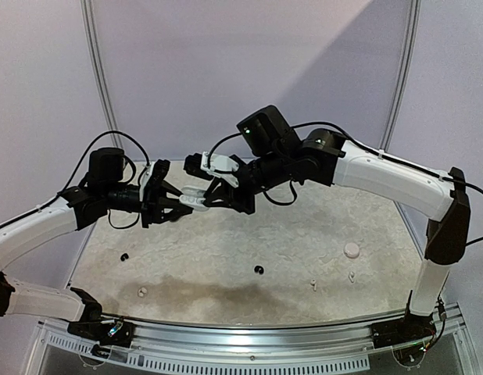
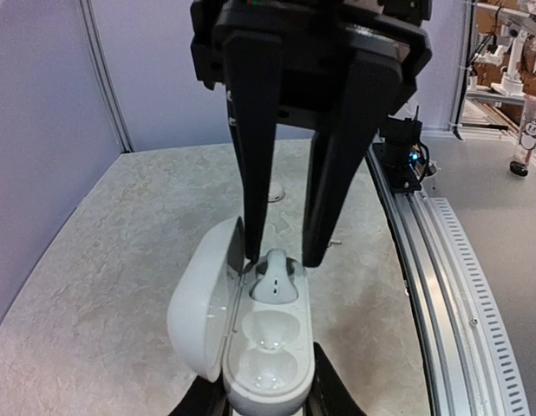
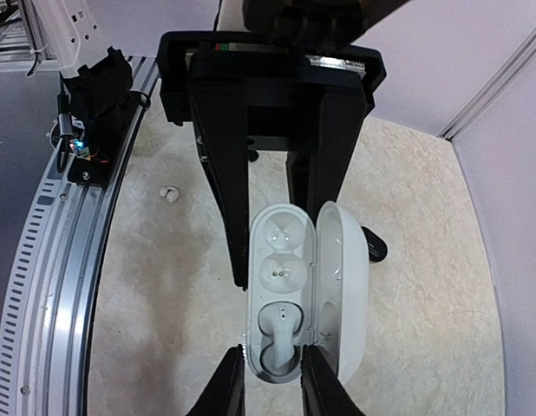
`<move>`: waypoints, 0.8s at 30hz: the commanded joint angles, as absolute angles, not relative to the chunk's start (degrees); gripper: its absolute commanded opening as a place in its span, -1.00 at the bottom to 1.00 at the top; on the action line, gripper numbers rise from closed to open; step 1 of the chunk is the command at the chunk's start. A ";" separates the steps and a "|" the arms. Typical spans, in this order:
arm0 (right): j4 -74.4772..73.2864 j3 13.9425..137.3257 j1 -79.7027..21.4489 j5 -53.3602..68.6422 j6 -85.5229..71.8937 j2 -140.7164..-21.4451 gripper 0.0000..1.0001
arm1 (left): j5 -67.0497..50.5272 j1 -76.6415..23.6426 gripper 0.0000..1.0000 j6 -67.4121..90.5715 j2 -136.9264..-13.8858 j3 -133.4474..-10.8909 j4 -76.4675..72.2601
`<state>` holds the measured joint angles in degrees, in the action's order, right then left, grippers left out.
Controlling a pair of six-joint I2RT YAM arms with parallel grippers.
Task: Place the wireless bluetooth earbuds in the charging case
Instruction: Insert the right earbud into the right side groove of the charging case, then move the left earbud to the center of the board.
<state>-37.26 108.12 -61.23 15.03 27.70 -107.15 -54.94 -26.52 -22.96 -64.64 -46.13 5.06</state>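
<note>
The charging case (image 2: 268, 364) hangs in the air above the table (image 1: 288, 234), open, with its lid (image 2: 199, 308) standing to one side. The left gripper (image 2: 270, 400) is clamped on one end of the case. The right gripper (image 3: 274, 351) stands over the other end with its fingers a little apart, one on each side of a white earbud (image 2: 275, 279) that sits in the hollow at that end. Only the wrist views show this inside, and the hollows next to the bud hold nothing. The top view shows the loose earbuds (image 1: 259, 270), black and white, scattered on the table below the case. The table is pale and mottled. A perforated metal rail (image 2: 441, 277) runs along the edge nearest the arm bases, and the walls are plain pale lilac.
</note>
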 commanded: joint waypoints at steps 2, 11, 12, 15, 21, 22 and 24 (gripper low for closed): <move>-38.80 109.06 -61.35 13.41 27.30 -108.99 -0.42 | -57.12 -27.07 -1.00 -23.54 -64.34 -46.42 3.70; -33.49 108.58 -61.18 15.64 23.68 -106.04 -0.29 | -50.33 -25.98 -1.00 -9.32 -64.80 -44.59 -1.82; -32.38 108.42 -60.93 16.28 23.19 -105.30 -0.28 | -49.04 -25.53 -1.00 -6.49 -65.06 -44.16 -3.11; -28.84 107.60 -59.54 19.43 20.62 -103.20 -0.27 | -46.40 -23.97 -1.00 -0.38 -65.62 -43.26 -5.57; -17.77 102.78 -56.38 25.92 14.23 -98.76 -0.18 | -40.89 -22.02 -1.00 5.07 -64.88 -43.39 -4.28; -16.67 102.40 -55.89 26.56 13.31 -98.69 -0.16 | -40.03 -21.19 -1.00 5.83 -64.61 -43.41 -4.01; -14.95 101.95 -55.14 27.15 10.87 -99.37 -0.10 | -38.72 -19.23 -1.00 7.65 -64.08 -43.58 -3.33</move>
<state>-22.41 103.59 -56.64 22.94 16.73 -100.90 -43.57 -22.37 2.07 -65.01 -43.97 -3.14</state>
